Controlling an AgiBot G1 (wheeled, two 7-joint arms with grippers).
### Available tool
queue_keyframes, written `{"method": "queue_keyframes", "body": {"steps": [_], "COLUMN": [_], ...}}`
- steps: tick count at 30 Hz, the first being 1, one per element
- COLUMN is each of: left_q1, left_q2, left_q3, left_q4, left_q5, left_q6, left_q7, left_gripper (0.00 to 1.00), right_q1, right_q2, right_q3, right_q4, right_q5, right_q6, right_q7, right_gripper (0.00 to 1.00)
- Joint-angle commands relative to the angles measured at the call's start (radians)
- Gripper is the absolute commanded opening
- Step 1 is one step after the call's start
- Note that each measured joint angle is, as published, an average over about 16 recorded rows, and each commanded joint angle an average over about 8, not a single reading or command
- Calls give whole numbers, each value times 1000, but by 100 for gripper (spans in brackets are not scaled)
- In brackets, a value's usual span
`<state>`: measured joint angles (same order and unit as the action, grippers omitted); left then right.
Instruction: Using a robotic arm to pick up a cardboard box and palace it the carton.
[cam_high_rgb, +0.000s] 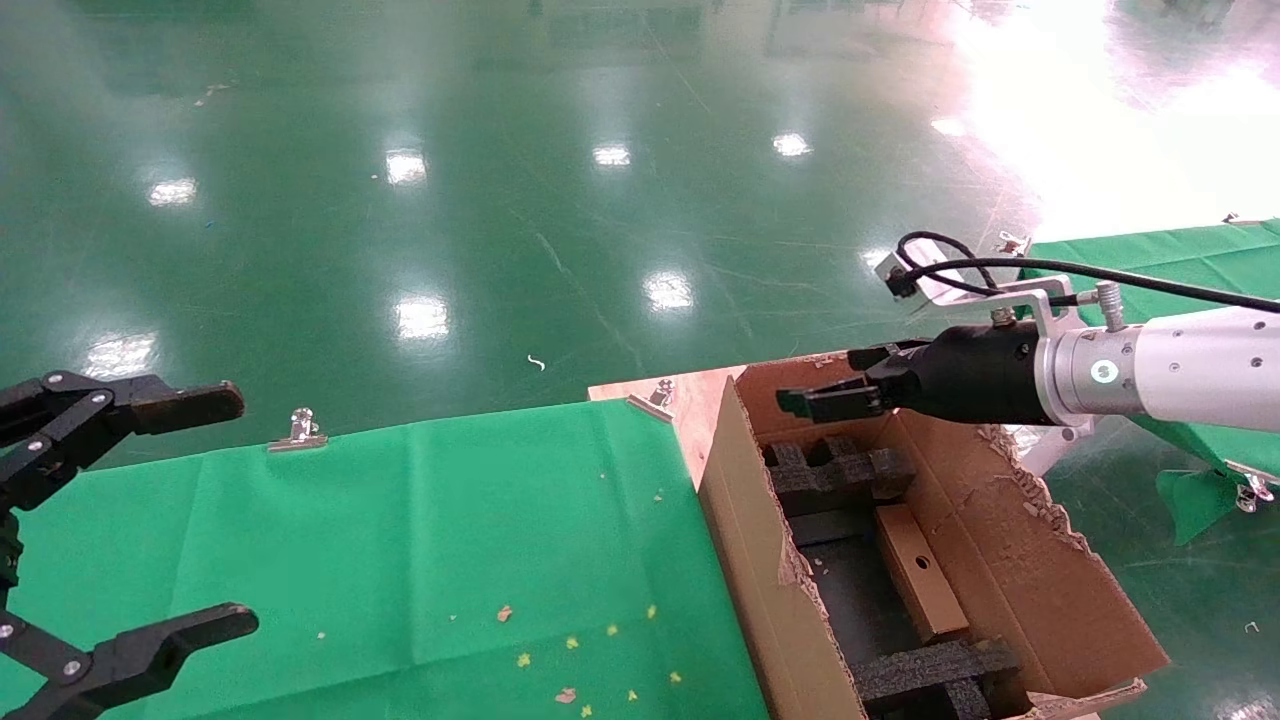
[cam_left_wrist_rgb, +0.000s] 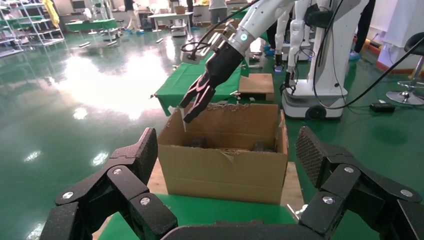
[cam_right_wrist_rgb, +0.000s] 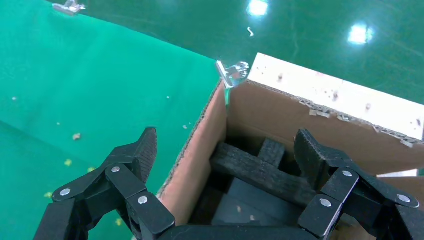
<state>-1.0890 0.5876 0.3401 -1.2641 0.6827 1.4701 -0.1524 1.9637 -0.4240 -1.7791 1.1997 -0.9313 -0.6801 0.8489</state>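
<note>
The large torn-flapped carton (cam_high_rgb: 1010, 560) stands right of the green table, with black foam inserts (cam_high_rgb: 835, 475) inside. The slim cardboard box (cam_high_rgb: 920, 585) lies inside it along the right wall, its round hole facing up. My white-and-silver right arm (cam_high_rgb: 1170, 375) reaches in from the right. Its gripper (cam_high_rgb: 835, 385) hovers open and empty over the carton's far end, above the left wall (cam_right_wrist_rgb: 192, 165) and foam (cam_right_wrist_rgb: 260, 172) in its wrist view. My left gripper (cam_high_rgb: 190, 510) is open and empty at the far left, facing the carton (cam_left_wrist_rgb: 225, 170).
The green cloth table (cam_high_rgb: 450, 560) has metal clips (cam_high_rgb: 297, 430) at its far edge and small scraps near the front. The carton rests on a wooden board (cam_high_rgb: 690, 400). A second green-covered table (cam_high_rgb: 1180, 260) is behind the right arm. A robot base (cam_left_wrist_rgb: 320, 95) stands beyond the carton.
</note>
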Motion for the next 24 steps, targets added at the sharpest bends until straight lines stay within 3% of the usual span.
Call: {"method": "queue_keyframes", "body": {"steps": [1, 21, 24], "left_q1": [0, 0, 0], "left_q2": [0, 0, 0], "left_q3": [0, 0, 0], "left_q4": [0, 0, 0], "left_q5": [0, 0, 0], "left_q6": [0, 0, 0], "left_q7": [0, 0, 0], "left_gripper": [100, 100, 100], "right_q1": [-8, -312, -335], "right_q2": [-3, -67, -72], "right_q3": [11, 525, 564], "right_q4": [-2, 28, 30], "right_q5": [0, 70, 75], "right_q6": [-6, -286, -307], "right_q7": [-5, -232, -249], "right_gripper": [100, 100, 100]}}
